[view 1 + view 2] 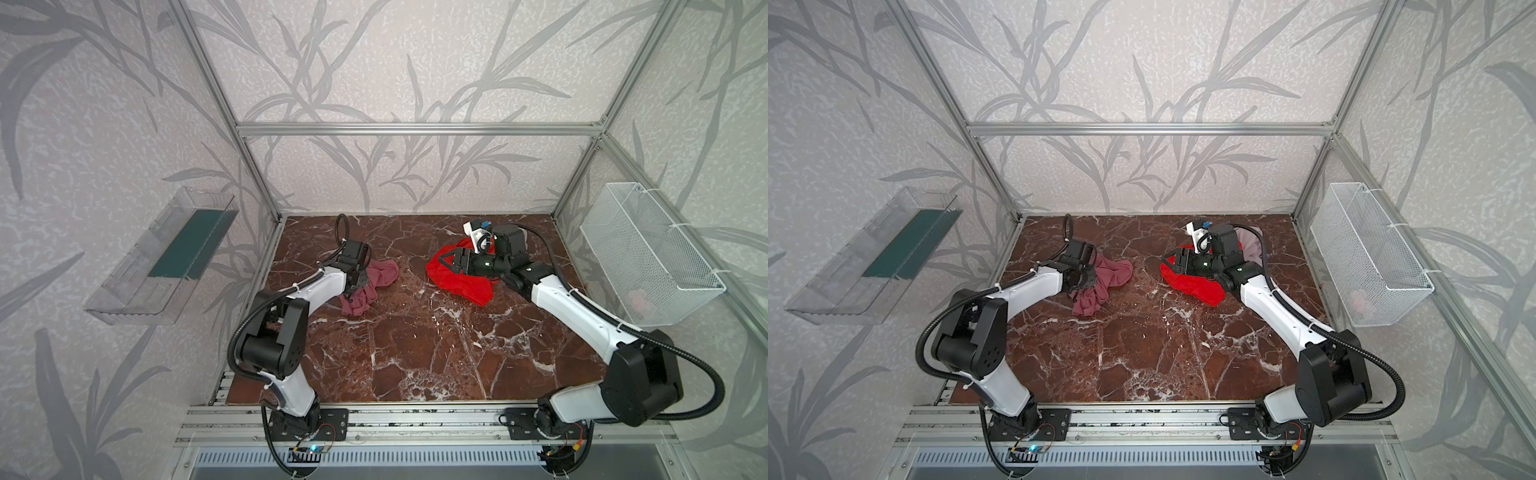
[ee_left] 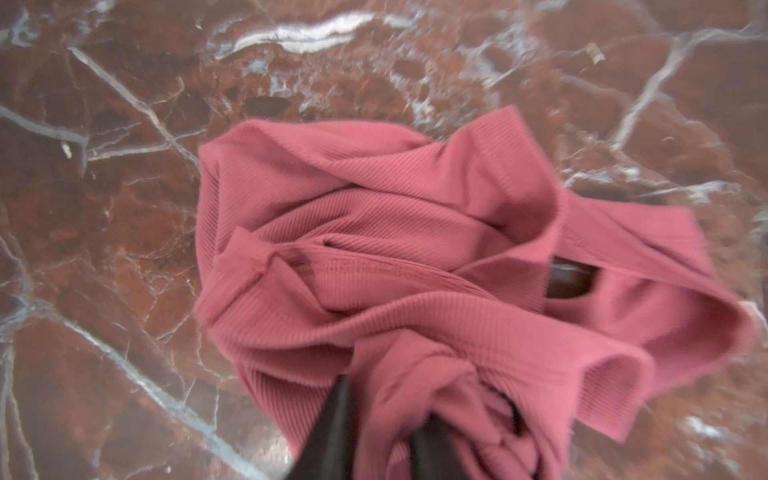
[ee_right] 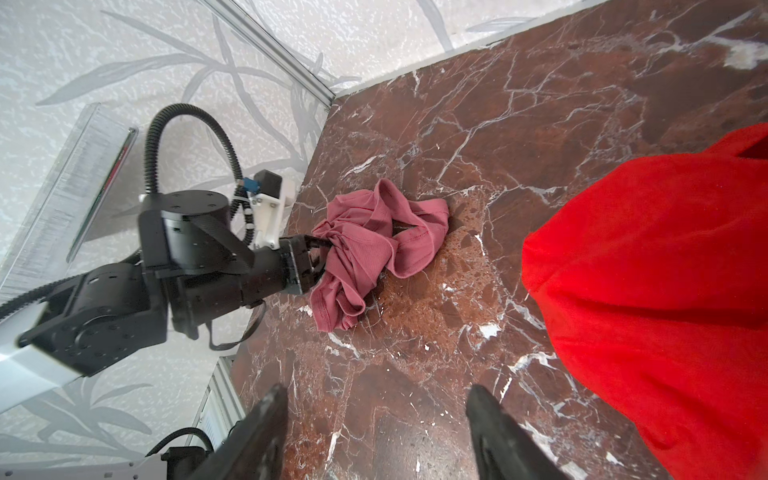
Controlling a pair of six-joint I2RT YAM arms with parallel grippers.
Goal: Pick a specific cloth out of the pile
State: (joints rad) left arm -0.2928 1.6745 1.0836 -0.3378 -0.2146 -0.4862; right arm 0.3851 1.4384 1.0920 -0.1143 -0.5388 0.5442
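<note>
Looking down in both top views, I find the cloth [image 1: 374,276] lying crumpled on the marble table [image 1: 415,357] toward the left side, well apart from the pile [image 1: 465,286]. I judge the picking-out itself is done: the dusty rose piece sits alone, where it cannot be mistaken for its neighbours. The left gripper [image 1: 358,286] is low at the cloth's left edge, touching it. The right gripper [image 1: 452,263] hovers over the red cloth [image 1: 1196,286], and in a top view a pale lilac-grey cloth [image 1: 1250,245] peeps out behind that arm. I read the right arm as parked over the heap so that nothing there gets dragged along.

From the left wrist, the cloth [image 2: 374,232] fills the middle, ribbed and folded over itself on the table. A twist of it runs between the two dark fingers [image 2: 336,419]. The gap is narrow, and I cannot tell whether they pinch the fabric or merely rest around it.

From the right wrist, the right gripper [image 3: 376,399] shows its jaws wide with only bare marble between them, holding nothing. The red cloth [image 3: 644,291] lies just beside it, and across the table the left gripper [image 3: 320,255] has its fingertips buried in the cloth [image 3: 374,245].
</note>
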